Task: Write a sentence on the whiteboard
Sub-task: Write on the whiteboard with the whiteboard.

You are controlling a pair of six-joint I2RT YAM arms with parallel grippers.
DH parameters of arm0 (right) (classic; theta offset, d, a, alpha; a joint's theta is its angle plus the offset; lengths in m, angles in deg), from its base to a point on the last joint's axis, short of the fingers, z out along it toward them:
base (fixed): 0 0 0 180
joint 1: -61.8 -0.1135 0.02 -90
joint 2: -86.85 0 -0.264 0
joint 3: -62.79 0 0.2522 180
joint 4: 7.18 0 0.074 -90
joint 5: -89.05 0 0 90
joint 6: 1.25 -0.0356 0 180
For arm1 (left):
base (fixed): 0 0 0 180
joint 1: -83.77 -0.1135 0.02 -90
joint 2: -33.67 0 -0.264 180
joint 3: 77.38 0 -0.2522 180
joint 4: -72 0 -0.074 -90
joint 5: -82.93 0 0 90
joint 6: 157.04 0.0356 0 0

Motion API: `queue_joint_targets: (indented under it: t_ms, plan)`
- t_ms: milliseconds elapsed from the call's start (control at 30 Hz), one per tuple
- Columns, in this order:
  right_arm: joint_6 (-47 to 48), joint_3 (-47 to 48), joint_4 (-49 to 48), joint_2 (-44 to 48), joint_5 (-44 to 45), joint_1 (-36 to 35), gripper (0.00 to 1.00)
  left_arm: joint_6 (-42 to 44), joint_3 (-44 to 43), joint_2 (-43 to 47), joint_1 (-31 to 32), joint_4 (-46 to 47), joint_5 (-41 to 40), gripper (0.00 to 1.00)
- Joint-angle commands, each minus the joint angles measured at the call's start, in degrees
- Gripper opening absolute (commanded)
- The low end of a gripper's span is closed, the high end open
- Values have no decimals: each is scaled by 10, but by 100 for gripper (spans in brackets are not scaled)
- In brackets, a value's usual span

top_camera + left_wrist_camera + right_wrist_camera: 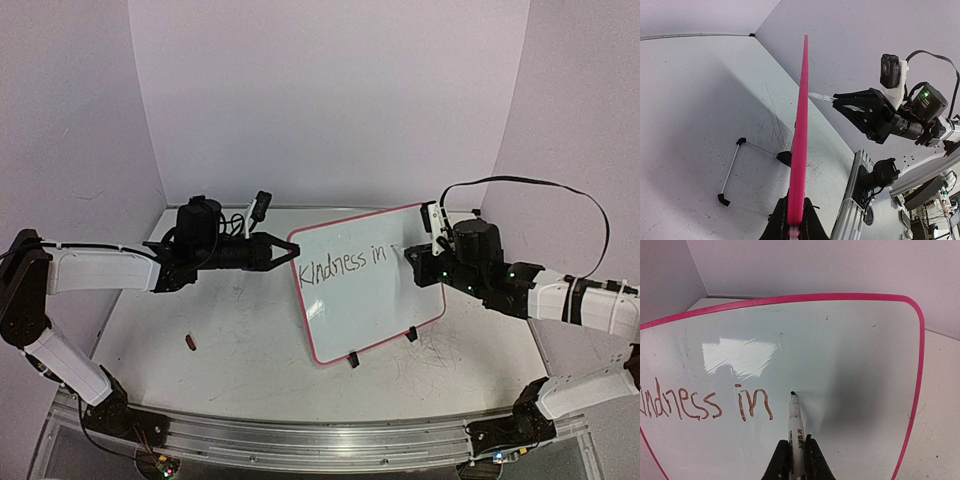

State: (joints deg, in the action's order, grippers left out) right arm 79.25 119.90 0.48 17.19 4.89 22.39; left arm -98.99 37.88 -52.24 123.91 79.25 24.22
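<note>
So the left pincer (289, 250) is clamped shut on the left rim of the whiteboard (375, 300), I'd guess to steady it while it stands tilted on the bench (230, 345). The right pincer (796, 452) is closed tight on a marker (795, 422), tip right by the sentence (705, 405), "Kindness in". No containers around.

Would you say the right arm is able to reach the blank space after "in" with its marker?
Probably yes: the right gripper holds the marker with its tip just past the sentence on the whiteboard, with nothing between.
</note>
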Motion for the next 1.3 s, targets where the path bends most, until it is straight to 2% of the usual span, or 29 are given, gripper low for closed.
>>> queue_joint_targets:
  t_ms: [0, 500, 800, 1267]
  plan:
    - [-5, -1, 12, 5, 1, 0, 0, -10, -8, 7, 6, -1, 5, 0]
    - [-12, -26, 28, 24, -1, -2, 0, -10, -10, 4, 6, -1, 7, 0]
    - [-17, -19, 29, 23, 31, -2, 0, -11, -12, 3, 6, -1, 8, 0]
    - [-12, 11, -13, 2, 44, -2, 0, -12, -12, 3, 8, -1, 9, 0]
